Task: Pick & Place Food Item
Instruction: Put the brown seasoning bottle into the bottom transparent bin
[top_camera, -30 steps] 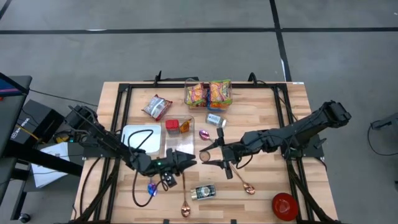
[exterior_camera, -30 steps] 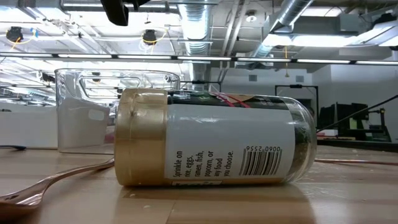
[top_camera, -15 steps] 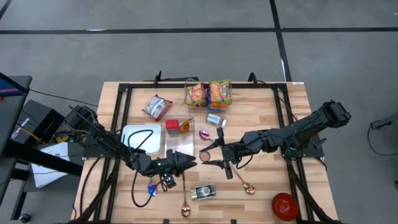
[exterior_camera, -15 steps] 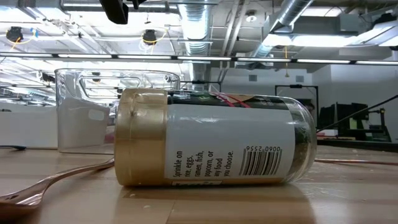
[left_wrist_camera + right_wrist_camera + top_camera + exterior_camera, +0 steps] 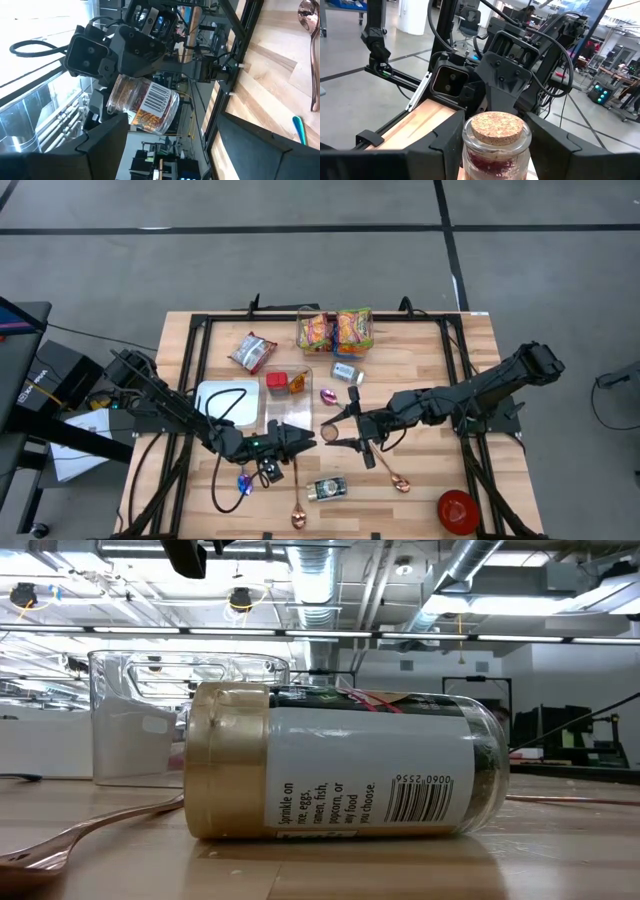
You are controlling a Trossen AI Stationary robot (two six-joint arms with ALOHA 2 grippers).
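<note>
Right claw (image 5: pixel 335 432) gripping a cork-stoppered glass jar (image 5: pixel 496 145) above mid-table (image 5: pixel 420 360), facing the left claw (image 5: pixel 300 438), its fingers spread and empty, label-wrapped spice jar (image 5: pixel 340 762) lying sideways nearby

Overhead camera looks straight down on the whole table (image 5: pixel 420 370); the low one sits at tabletop, tight against the lying jar (image 5: pixel 340 762) both share.

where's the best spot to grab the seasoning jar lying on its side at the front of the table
Probably across the seasoning jar's round body, mid-length, coming straight down from above. It lies flat on the table, gold lid at one end, so its curved sides are open to the fingers.
</note>
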